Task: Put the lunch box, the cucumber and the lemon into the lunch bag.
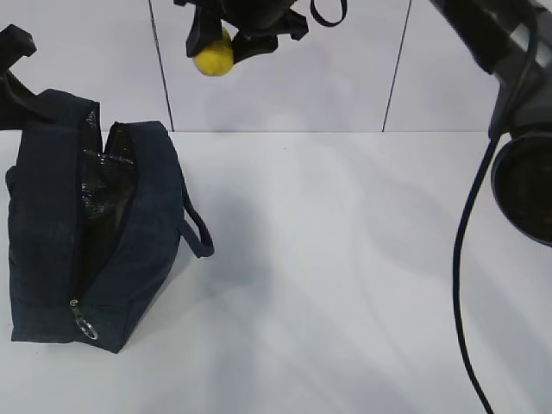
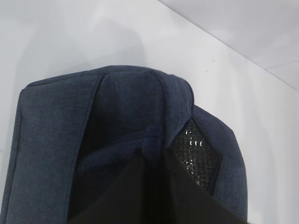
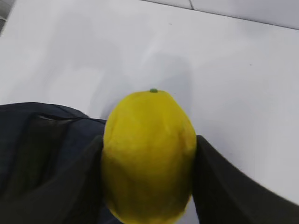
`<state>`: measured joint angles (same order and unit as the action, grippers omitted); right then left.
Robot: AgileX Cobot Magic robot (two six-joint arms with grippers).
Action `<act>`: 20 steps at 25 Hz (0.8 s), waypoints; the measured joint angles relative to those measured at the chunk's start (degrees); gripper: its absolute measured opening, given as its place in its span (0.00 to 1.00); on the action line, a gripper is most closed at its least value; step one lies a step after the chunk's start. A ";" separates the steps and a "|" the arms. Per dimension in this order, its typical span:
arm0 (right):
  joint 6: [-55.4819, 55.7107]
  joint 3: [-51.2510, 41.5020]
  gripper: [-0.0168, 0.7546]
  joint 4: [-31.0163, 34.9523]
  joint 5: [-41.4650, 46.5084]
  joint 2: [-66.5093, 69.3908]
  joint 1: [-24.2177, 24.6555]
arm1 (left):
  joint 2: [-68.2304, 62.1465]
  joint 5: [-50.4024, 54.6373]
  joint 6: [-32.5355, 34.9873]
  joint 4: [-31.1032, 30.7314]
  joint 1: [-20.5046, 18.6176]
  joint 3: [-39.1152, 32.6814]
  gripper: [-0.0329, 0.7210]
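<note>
Our right hand (image 1: 226,39) grasps the lemon (image 1: 213,54) at the upper left of the frame, high above the tabletop (image 1: 345,259). The lunch bag (image 1: 86,233) stands open below and left of it. Our left hand (image 2: 154,186) is clenched on the bag's edge.

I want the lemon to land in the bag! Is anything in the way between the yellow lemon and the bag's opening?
Nothing visible blocks it. The right hand holds the small yellow lemon up in the air, above and a little right of the boxy dark navy fabric lunch bag. The bag's zipper gapes open, showing its shiny lining.
</note>
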<state>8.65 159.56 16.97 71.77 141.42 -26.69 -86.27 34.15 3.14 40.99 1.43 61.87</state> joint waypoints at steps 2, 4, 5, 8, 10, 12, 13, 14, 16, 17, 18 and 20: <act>0.15 0.11 0.57 2.76 0.04 -1.36 0.00 | 0.00 -0.10 0.00 0.00 0.00 0.00 0.08; 0.86 0.21 0.56 6.40 0.13 -2.21 0.00 | 0.00 -0.10 0.00 0.00 0.00 0.00 0.08; 1.10 0.21 0.56 7.85 0.13 -2.56 0.00 | 0.00 -0.10 0.00 0.00 0.00 0.00 0.08; 1.36 0.22 0.56 10.32 0.26 -3.08 -0.87 | 0.00 -0.10 0.04 0.00 0.00 0.00 0.08; 1.36 0.22 0.56 10.47 0.47 -3.08 -1.68 | 0.00 -0.10 0.04 0.00 0.00 0.00 0.08; 1.36 0.22 0.56 10.47 0.47 -3.08 -2.54 | 0.00 -0.10 0.04 0.00 0.00 0.00 0.08; 1.36 0.22 0.56 10.47 0.47 -3.11 -2.82 | 0.00 -0.10 0.04 0.00 0.00 0.00 0.08; 1.36 0.22 0.56 10.47 0.47 -3.11 -3.09 | 0.00 -0.10 0.04 0.00 0.00 0.00 0.08; 1.21 -0.18 0.56 10.19 0.47 -3.20 -3.32 | 0.00 -0.10 0.04 -0.11 0.00 0.00 0.08; 0.94 -0.94 0.56 10.04 0.47 -3.62 -3.43 | 0.00 -0.10 0.04 -0.11 0.00 0.00 0.08; 0.68 -2.43 0.56 9.52 0.47 -4.02 -3.43 | 0.00 -0.10 0.17 -0.11 0.00 0.00 0.08; -0.20 -7.19 0.56 8.13 0.47 -5.85 -3.43 | 0.00 -0.10 0.53 -0.11 0.00 0.00 0.08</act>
<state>8.45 152.37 25.10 72.25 135.57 -30.12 -86.27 34.05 3.67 40.87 1.43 61.87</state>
